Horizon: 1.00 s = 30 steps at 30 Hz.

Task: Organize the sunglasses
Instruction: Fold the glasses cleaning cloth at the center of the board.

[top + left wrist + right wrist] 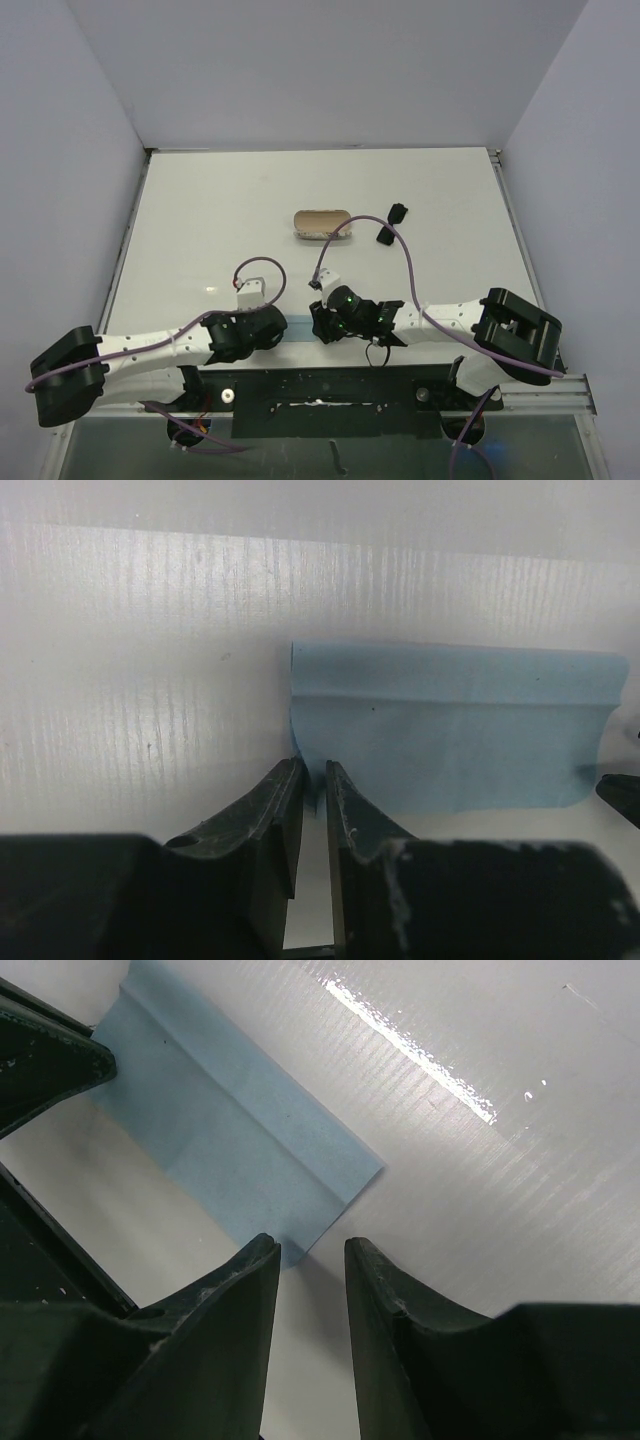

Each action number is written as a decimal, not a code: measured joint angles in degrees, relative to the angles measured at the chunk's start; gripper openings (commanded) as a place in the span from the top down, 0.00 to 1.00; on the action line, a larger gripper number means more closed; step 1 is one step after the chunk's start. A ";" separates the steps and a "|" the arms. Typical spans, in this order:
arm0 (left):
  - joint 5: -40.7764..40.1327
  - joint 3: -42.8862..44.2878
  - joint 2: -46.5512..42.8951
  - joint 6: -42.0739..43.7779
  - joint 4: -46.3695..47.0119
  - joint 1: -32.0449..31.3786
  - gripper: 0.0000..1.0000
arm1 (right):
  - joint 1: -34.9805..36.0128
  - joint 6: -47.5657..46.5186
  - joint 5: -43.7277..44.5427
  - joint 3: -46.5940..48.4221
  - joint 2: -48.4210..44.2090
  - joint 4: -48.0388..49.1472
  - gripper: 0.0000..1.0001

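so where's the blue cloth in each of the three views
top external: blue cloth, a thin strip low in the centre, between the two wrists.
left wrist: right of centre, its lower left corner at the left gripper fingers.
right wrist: upper left, its near corner at the right gripper.
shared landmark: the white table.
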 measured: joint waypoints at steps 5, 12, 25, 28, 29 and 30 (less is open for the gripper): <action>0.44 0.00 0.52 0.42 0.98 0.00 0.98 | 0.00 0.04 0.07 0.00 0.00 0.00 0.66; 0.61 0.00 0.74 0.46 1.51 0.00 1.00 | 0.00 0.13 0.33 0.00 0.00 -0.02 0.67; 0.83 0.00 0.85 0.81 2.23 0.00 1.00 | 0.20 1.73 0.35 0.87 1.66 -0.52 0.68; 1.05 0.00 0.81 0.92 2.29 0.00 1.00 | 0.44 2.29 0.33 1.18 2.25 -0.50 0.68; 1.09 0.00 0.81 0.94 2.32 0.00 1.00 | 0.44 2.58 0.35 1.20 2.29 -0.52 0.68; 1.14 0.00 0.81 0.94 2.34 0.00 1.00 | 0.44 2.99 0.35 1.20 2.29 -0.52 0.68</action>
